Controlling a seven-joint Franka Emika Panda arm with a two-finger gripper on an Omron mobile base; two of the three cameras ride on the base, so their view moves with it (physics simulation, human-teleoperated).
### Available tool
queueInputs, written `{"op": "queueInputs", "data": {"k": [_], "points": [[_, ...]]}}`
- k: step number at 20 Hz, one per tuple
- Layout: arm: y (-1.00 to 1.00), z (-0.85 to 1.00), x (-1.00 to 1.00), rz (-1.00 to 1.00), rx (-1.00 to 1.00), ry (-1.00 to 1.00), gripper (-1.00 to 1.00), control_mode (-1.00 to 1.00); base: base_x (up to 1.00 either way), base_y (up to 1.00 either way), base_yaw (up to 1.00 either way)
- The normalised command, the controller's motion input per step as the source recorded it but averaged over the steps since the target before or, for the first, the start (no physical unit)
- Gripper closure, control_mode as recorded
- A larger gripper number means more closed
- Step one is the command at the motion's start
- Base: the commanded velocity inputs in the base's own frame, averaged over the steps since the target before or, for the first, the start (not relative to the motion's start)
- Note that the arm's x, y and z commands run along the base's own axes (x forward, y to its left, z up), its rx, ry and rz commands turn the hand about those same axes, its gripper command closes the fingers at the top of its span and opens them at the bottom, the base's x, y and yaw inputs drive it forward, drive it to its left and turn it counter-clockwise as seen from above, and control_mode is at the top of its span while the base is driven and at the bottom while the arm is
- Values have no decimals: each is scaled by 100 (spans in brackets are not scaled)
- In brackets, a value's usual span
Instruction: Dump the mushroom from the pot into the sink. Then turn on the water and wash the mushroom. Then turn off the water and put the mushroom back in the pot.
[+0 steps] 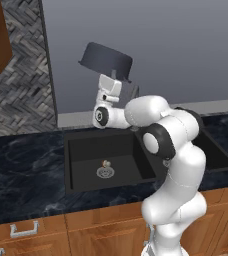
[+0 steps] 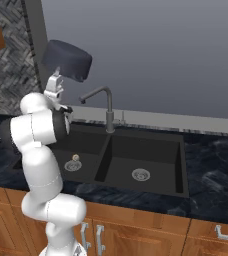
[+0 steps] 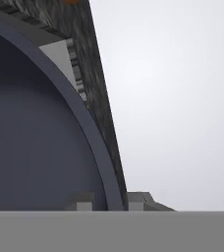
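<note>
**Pot held inverted above the sink, mushroom already down by the drain**

Dark marbled counter runs over wooden cabinets, with a plain grey wall behind and a herringbone tiled panel at the left. Set into the counter is the sink (image 1: 78, 165), a matte black double basin with a silver drain in each half.

High above the basin nearest the arm, the gripper (image 1: 117, 75) holds the pot (image 1: 106, 60) by its rim, jaws pinched tight on the wall. From both base views the pot is tipped well over, its mouth facing down and toward the arm; the hand view looks into its dark, bare interior along the curved rim.

Far below, the mushroom (image 1: 105, 163) lies on the basin floor, touching or just beside the round drain (image 1: 105, 172). It sits almost straight under the raised pot, so the dumping step looks done.

Next the task calls for water. The faucet (image 2: 106, 102) stands on the back ledge at the divider between the basins, its spout reaching toward the mushroom's basin. It lies to the right of the gripper and lower, so the hand will likely have to set the pot down before reaching across to it.
</note>
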Motion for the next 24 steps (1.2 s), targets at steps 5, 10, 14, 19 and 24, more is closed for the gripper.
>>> {"op": "queueInputs", "data": {"k": [5, 10, 14, 19, 24], "points": [[11, 12, -54, 1, 14, 0, 100, -100, 0, 0, 0], [44, 1, -99, 6, 9, -2, 100, -100, 0, 0, 0], [13, 16, -96, 8, 18, 1, 100, -100, 0, 0, 0], [0, 44, -61, 20, 19, 38, 100, -100, 0, 0, 0], [6, 13, -35, 22, 2, 51, 100, -100, 0, 0, 0]]}}
